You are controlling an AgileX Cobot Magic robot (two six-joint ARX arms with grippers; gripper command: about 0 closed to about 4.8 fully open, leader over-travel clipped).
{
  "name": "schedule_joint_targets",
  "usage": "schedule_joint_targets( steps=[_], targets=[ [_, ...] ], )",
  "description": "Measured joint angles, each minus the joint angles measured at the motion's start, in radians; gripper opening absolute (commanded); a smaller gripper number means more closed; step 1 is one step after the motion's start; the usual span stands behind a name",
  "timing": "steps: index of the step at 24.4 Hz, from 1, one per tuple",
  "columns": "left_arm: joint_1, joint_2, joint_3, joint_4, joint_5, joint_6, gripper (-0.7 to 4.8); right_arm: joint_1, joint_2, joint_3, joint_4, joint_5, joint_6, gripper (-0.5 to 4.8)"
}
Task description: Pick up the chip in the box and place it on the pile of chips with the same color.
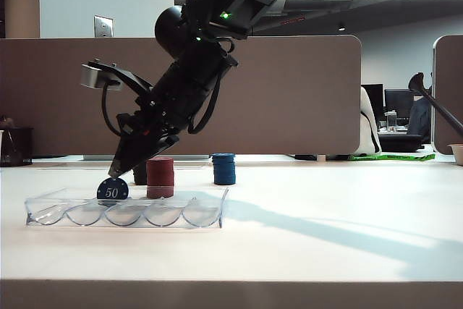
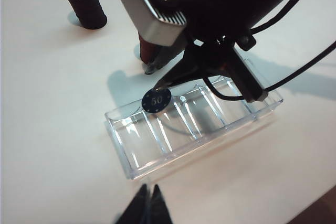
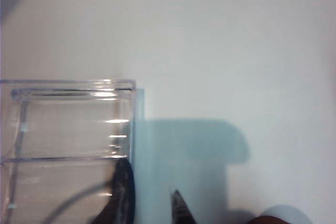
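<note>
Exterior view: our right gripper [image 1: 119, 176], jaws part open and holding nothing, straddles the chip [image 1: 113, 191] standing on edge in the box [image 1: 210, 211]. We fear a fingertip snagging the far wall and dragging it. Left gripper [image 2: 148, 208]: we cannot tell. Right of the blue pile [image 1: 223, 168] lies open table [image 1: 347, 236].

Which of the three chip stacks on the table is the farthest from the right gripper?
The blue stack. It stands alone to the right in the exterior view, while the red stack and black stack sit close to the open right gripper over the tray.
</note>
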Motion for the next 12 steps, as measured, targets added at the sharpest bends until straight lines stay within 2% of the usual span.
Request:
schedule_joint_targets(
  steps=[12],
  targets=[
    [0.0, 0.0, 0.0, 0.0, 0.0, 0.0, -0.05, -0.002, 0.003, 0.0, -0.019, -0.023, 0.026, 1.16]
  ],
)
